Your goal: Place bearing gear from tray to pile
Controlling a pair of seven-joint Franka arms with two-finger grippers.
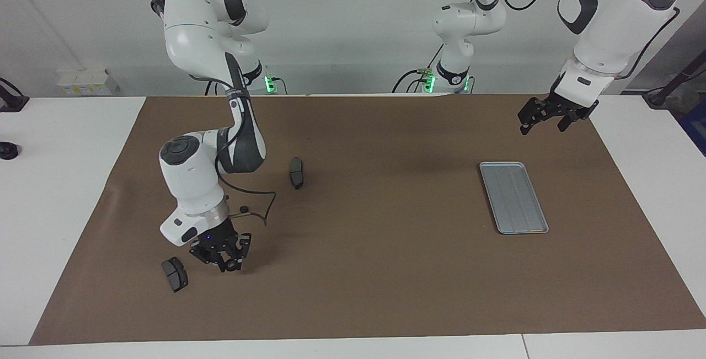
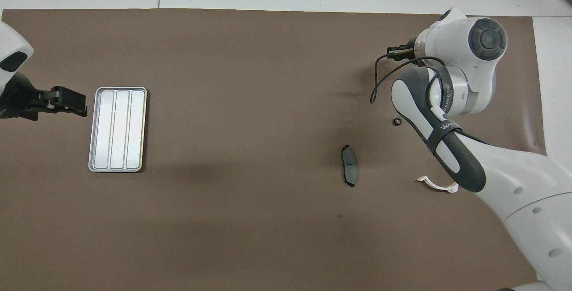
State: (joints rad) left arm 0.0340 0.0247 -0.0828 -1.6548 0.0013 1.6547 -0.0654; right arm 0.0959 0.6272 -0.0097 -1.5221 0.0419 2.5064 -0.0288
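My right gripper (image 1: 226, 261) hangs low over the brown mat beside a dark brake pad (image 1: 175, 274) of the pile. It is shut on a small black bearing gear (image 1: 230, 264). In the overhead view its own wrist hides both. The pile also holds a second brake pad (image 1: 297, 172) (image 2: 348, 166) and a white half-ring bracket (image 2: 438, 186), which the arm hides in the facing view. A small black gear (image 1: 243, 208) (image 2: 396, 122) lies on the mat among them. The silver tray (image 1: 513, 196) (image 2: 117, 129) holds nothing. My left gripper (image 1: 543, 117) (image 2: 67, 101) waits open, raised beside the tray.
The brown mat (image 1: 386, 271) covers most of the white table. The right arm's cable loops down near the small gear. A wide bare stretch of mat lies between the pile and the tray.
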